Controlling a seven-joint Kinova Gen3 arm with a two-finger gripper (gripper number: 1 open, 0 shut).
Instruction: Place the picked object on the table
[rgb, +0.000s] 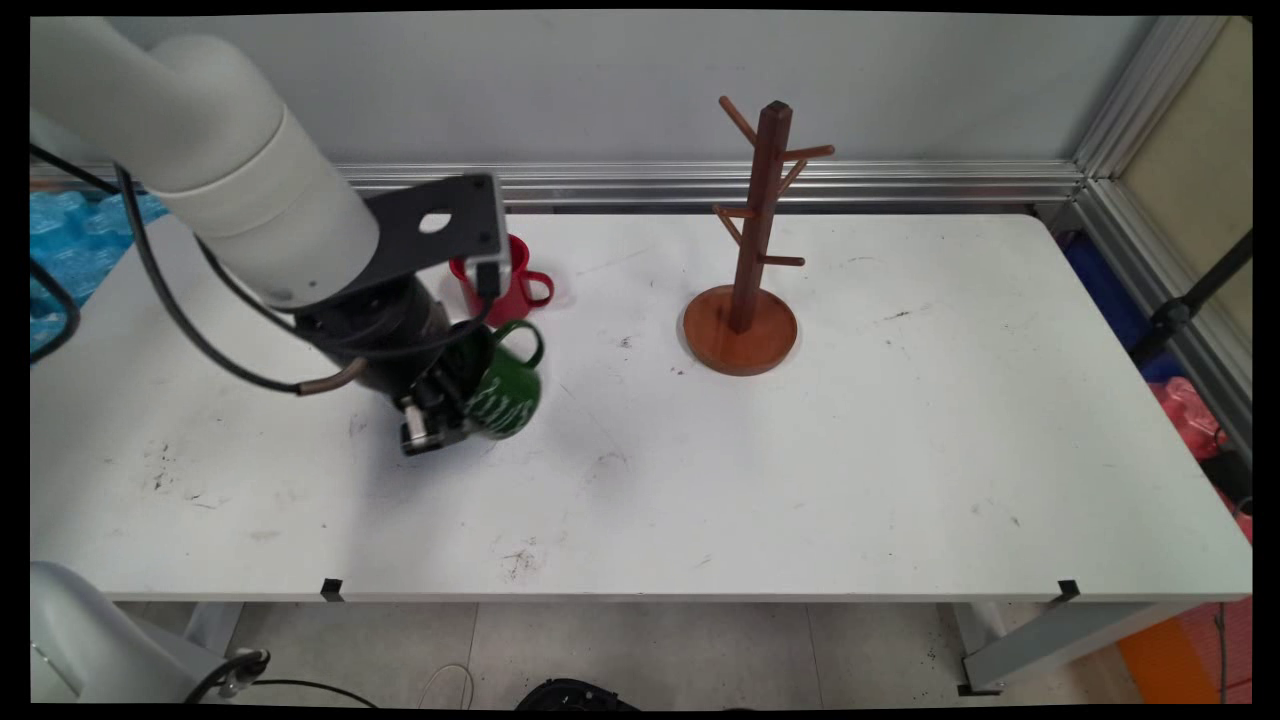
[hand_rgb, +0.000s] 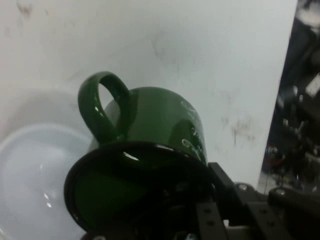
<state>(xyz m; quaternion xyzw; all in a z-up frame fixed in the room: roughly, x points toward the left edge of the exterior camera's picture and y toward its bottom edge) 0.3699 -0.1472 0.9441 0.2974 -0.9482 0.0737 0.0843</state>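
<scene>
Gripper (rgb: 440, 415) is clamped on the rim of a green mug (rgb: 505, 390), left-centre of the desk (rgb: 800, 480). One finger goes inside the mug's mouth, the other runs outside the wall; in the hand view the black linkage enters the dark opening at the bottom edge.

Green mug is tilted, not upright: mouth faces back up toward the arm, base points down and right toward the desk. Can't tell if the base touches the desk or hangs just above it. Handle (rgb: 525, 340) sticks up on the far side in the main view. In the hand view the handle (hand_rgb: 102, 107) loops up at upper left of the green mug (hand_rgb: 160, 125). White lettering on the mug wall, unreadable.

Red mug (rgb: 510, 285) stands upright on the desk just behind the green one, handle to the right, partly hidden by the black bracket on the wrist. The two mugs are near, not visibly touching.

Wooden mug tree (rgb: 755, 240) sits right of both mugs, well apart, round base on the desk, pegs bare.

Desk surface is white with dark scuffs.
</scene>
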